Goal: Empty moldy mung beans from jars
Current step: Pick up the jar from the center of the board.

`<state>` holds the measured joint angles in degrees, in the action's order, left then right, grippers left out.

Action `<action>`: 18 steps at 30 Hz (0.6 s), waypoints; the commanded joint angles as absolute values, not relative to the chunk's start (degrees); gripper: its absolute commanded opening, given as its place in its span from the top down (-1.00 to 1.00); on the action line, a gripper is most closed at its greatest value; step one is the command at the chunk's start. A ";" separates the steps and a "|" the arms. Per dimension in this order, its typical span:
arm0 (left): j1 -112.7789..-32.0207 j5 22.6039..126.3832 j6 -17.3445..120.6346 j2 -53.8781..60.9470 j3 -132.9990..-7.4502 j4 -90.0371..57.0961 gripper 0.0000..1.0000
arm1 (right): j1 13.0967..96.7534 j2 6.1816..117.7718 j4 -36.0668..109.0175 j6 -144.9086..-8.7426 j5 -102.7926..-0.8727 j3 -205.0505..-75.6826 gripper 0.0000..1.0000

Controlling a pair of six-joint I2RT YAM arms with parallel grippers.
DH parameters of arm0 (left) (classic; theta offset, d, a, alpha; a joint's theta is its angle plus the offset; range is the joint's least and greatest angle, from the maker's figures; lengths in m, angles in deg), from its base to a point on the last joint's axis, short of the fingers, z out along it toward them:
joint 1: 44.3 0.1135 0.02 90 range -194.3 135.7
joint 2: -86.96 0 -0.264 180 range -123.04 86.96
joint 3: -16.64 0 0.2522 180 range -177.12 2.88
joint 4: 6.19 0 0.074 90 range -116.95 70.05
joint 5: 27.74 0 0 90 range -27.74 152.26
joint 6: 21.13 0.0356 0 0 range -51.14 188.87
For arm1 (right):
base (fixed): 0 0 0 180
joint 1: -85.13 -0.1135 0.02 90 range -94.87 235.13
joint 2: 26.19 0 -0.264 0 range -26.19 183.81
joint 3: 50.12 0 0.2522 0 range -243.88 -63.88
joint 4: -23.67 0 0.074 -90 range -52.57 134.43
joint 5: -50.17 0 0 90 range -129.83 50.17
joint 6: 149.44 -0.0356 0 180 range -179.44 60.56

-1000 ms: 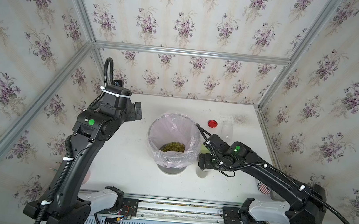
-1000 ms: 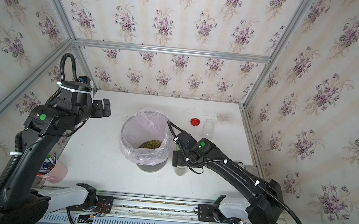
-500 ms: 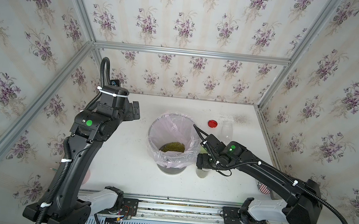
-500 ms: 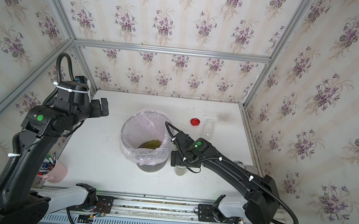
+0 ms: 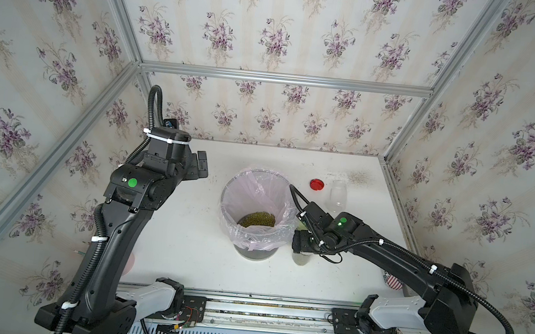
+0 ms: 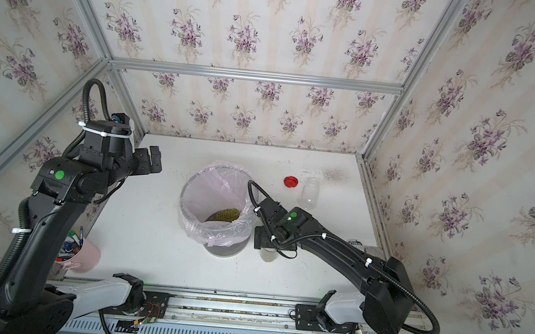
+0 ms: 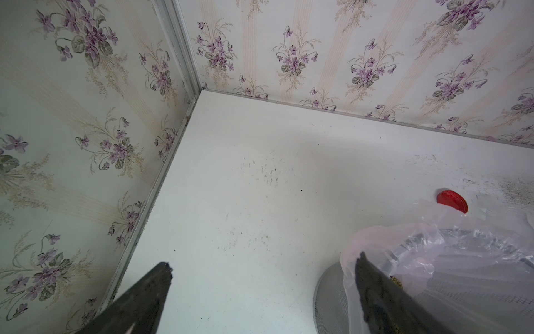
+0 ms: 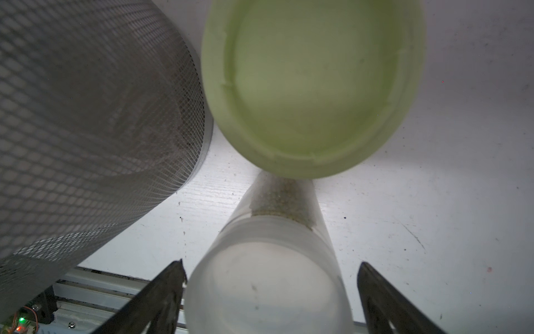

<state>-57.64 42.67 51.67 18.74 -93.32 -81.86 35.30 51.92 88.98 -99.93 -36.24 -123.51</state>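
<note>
While the right end effector [image 8: 271,262] straddles the small clear cylindrical jar [image 8: 277,231], jaws open, grasping seems underway. Next: squeeze, lift.

Walls [image 5: 274,23] with purple flower wallpaper stood around me, joined by aluminium bars [image 5: 285,79]. My white table [image 5: 183,250] filled the middle of the frame, with a metal rail [image 5: 261,309] at the lower edge.

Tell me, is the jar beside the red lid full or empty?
Empty: the jar is see-through from top to bottom, with nothing green inside.
</note>
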 commanded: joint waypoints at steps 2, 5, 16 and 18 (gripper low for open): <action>-57.41 43.02 50.98 18.59 -93.28 -82.16 -0.99 | 35.23 52.38 88.58 -100.57 -35.94 -123.20 -0.80; -57.31 42.86 51.02 18.65 -93.21 -82.11 -0.99 | 35.27 52.30 88.27 -100.52 -36.05 -122.88 -0.78; -57.00 42.66 51.01 19.19 -92.78 -82.09 -0.99 | 35.26 52.82 87.88 -99.89 -36.15 -122.75 -0.68; -56.96 42.64 51.02 19.29 -92.83 -82.09 -0.99 | 35.21 52.83 87.74 -99.81 -36.23 -122.53 -0.67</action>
